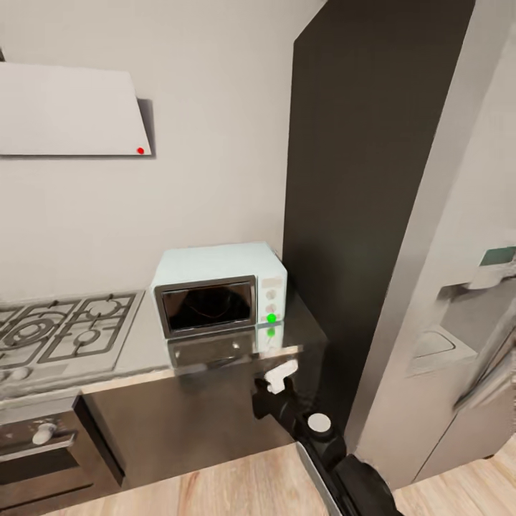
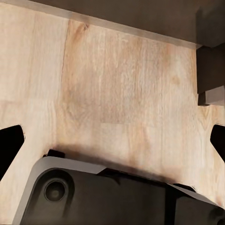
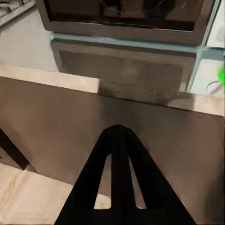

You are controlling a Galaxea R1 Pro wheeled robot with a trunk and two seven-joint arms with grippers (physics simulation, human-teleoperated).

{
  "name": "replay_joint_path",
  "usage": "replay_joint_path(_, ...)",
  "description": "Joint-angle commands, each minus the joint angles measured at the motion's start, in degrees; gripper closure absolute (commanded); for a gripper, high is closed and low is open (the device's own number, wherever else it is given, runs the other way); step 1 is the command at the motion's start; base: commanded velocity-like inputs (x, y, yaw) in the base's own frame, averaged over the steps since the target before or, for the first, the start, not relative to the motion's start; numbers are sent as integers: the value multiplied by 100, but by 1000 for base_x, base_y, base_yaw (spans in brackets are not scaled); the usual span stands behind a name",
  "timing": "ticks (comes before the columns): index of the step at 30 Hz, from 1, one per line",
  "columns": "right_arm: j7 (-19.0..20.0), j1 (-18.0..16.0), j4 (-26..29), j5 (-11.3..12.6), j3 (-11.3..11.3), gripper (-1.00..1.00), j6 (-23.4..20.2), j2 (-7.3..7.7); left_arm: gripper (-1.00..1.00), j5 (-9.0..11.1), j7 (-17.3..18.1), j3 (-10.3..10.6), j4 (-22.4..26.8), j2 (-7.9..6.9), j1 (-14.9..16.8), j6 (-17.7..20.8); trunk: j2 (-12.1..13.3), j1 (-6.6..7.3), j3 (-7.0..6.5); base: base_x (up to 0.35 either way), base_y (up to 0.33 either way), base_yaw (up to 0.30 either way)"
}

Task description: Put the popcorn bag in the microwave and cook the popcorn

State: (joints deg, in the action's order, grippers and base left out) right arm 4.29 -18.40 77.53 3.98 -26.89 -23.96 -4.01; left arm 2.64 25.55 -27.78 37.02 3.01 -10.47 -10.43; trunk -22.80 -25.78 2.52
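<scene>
Pointing forward and down at the cabinet front, the right end effector (image 3: 119, 136) has its 2 fingers pressed together, holding nothing, just below the worktop (image 1: 215, 355) edge. From it, the microwave lies ahead and above, door shut and facing the robot, green light (image 1: 271, 317) lit, long axis along the wall. The left end effector (image 2: 112, 136) is spread wide over the floor (image 2: 117, 84).
</scene>
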Motion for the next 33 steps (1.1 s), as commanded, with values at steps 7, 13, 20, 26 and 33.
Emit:
replay_joint_path(7, -23, 913, 68, -174, 16, 100, 260, 355, -100, 26, 46, -33, 7, 6, -2, 14, -12, -1, 12, -341, 0, 0)
replay_joint_path(13, -36, 944, -2112, -174, 26, -100, 1675, 421, -100, 33, 46, -34, 7, 6, -4, 13, -12, -1, 12, -341, 0, 0)
replay_joint_path(20, -34, 943, -3501, -126, 283, -100, 2780, 439, -100, 31, 46, -38, 7, 0, -7, 14, -12, -1, 12, -303, 0, 0)
replay_joint_path(26, -33, 933, -4688, -126, 775, -100, 3265, 469, -100, 68, 4, -85, 14, -20, -6, 20, -12, -1, 12, -10, 0, 0)
replay_joint_path(33, -33, 940, -5069, -123, 1319, -100, 3377, 646, -100, 71, -16, -122, 7, -156, -8, 23, -12, -1, 12, 0, 0, 0)
